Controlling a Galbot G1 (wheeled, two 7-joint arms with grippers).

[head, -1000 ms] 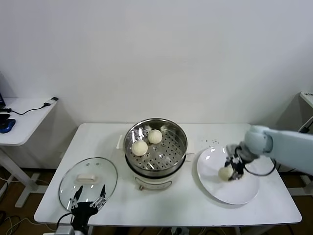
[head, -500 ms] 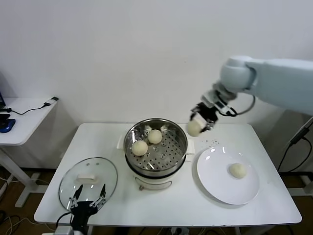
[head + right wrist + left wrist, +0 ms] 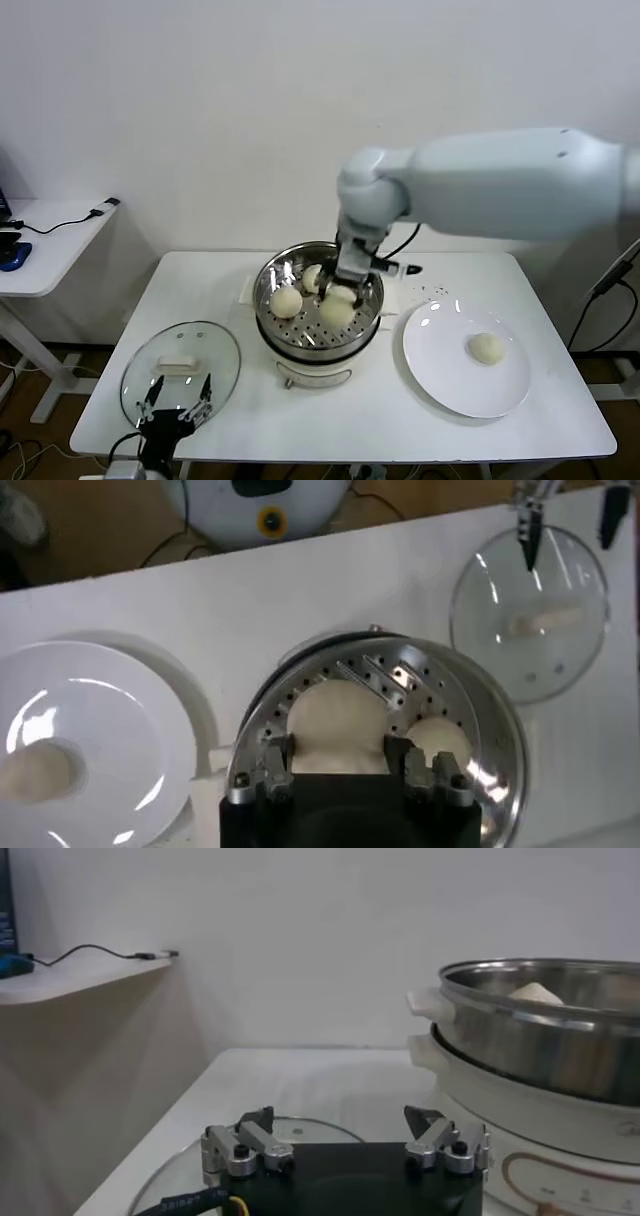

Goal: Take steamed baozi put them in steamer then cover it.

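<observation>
The steamer (image 3: 305,347) stands mid-table. My right gripper (image 3: 339,297) is down inside it, shut on a steamed baozi (image 3: 337,310); the wrist view shows that bun (image 3: 337,722) squeezed between the jaws of the gripper (image 3: 337,756) over the perforated floor. Two more baozi lie in the pot, one (image 3: 286,302) on its left side and one (image 3: 311,276) partly hidden behind the gripper. A further baozi (image 3: 487,348) rests on the white plate (image 3: 450,385). My left gripper (image 3: 178,412) hangs open over the near edge of the glass lid (image 3: 180,365), holding nothing.
The plate sits to the right of the steamer and the lid to its left, both flat on the white table (image 3: 360,425). A side desk (image 3: 45,245) with cables stands off to the left. The wall runs close behind the table.
My right arm lifted a baozi off the plate, carried it leftward and lowered it into the steamer. One baozi stays on the plate. The left arm has moved only slightly.
</observation>
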